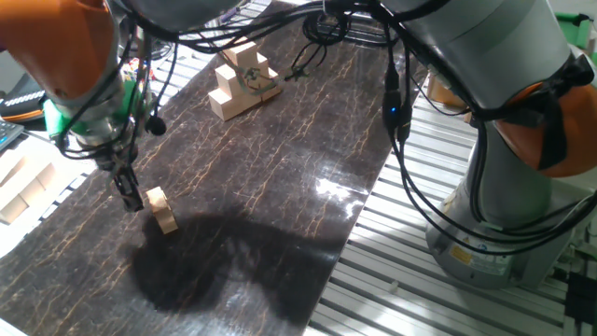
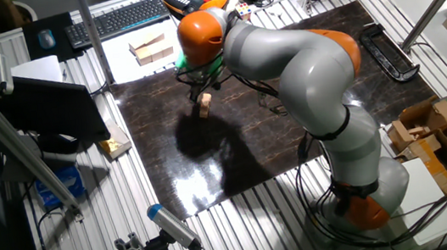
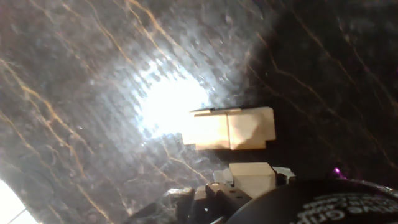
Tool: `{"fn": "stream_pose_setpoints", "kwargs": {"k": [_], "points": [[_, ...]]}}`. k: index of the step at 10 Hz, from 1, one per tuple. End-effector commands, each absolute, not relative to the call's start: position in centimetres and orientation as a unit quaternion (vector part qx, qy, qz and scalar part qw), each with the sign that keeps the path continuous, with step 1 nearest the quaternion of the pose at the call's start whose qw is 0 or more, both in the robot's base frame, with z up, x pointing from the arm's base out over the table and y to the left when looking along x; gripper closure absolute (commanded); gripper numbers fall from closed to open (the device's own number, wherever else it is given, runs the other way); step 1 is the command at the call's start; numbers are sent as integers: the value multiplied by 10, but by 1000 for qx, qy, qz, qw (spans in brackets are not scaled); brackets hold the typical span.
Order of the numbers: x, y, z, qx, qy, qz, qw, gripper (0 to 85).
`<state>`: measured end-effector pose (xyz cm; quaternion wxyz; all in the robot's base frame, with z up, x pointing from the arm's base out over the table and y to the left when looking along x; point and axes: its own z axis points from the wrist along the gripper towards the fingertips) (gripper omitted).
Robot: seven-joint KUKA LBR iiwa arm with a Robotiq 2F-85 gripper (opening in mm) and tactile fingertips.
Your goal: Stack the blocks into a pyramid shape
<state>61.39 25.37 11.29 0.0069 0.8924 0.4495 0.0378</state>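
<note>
Your hand (image 1: 131,198) sits low over the near-left part of the dark marbled desk (image 1: 280,168), fingers pointing down, with a light-tan wooden block (image 3: 252,178) between them in the hand view; you appear to be grasping it, though that view shows only its top face at the fingertips, so how firmly it is held is a judgement. Just beside the hand, two more blocks (image 1: 161,209) rest on a wider row of blocks, touching each other side by side; in the hand view they read as one pale bar (image 3: 230,129) right ahead of the held block. From the other fixed view the same cluster (image 2: 204,103) is small, and you cannot tell from it how many layers it has. As far as these views show, the pyramid here is nearly done: a base row and a middle row of two on it, with one block in hand about to go on top. At the far end of the desk a stepped pile of wooden pieces (image 1: 241,79) stands well apart from the hand; whether it belongs to this task is unclear at this size. So little of the work is left: setting the held block on top as the cap.
</note>
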Motion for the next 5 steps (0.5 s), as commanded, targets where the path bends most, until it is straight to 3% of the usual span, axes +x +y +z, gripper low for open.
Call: {"fn": "stream_pose_setpoints", "kwargs": {"k": [1, 5], "points": [[613, 250, 111, 891, 453, 39, 7, 843], [611, 237, 107, 886, 462, 40, 6, 843]]}}
